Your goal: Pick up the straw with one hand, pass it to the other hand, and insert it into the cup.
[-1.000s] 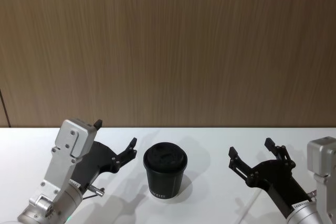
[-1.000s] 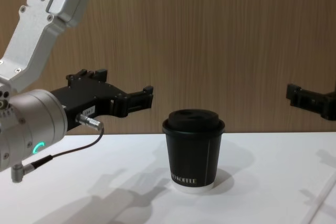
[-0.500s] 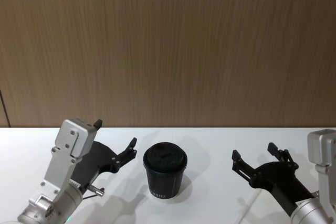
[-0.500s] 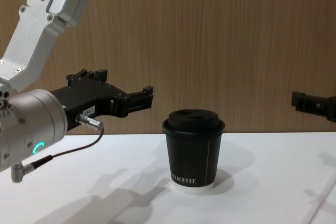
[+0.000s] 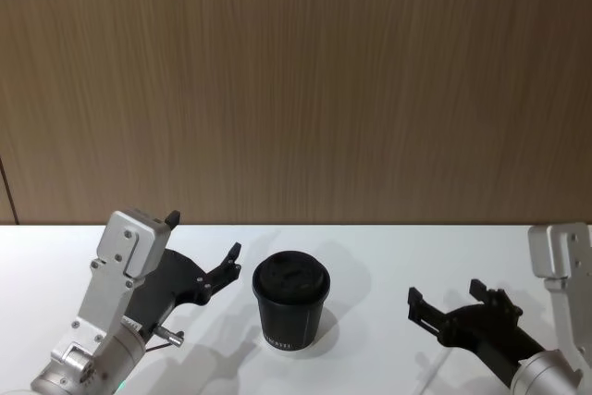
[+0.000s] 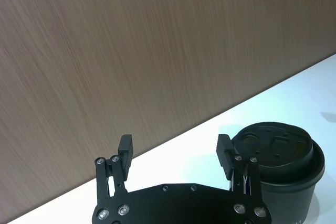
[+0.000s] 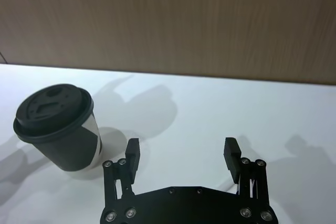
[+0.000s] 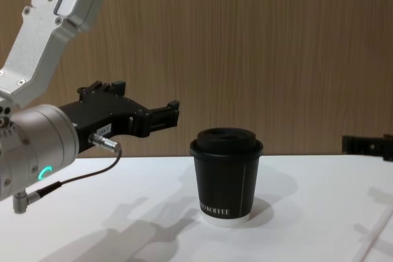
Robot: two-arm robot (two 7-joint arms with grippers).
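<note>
Your open right gripper (image 5: 445,291) now sits lower at the cup's (image 5: 291,307) 4 o'clock, nearing the straw (image 8: 374,246); the left gripper (image 5: 204,234) idles open at 9 o'clock.

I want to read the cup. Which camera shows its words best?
The chest view: the small black paper coffee cup stands side-on, lettering plain. Head view shows it from above, lettering tiny; wrist views, its lid and side.
</note>
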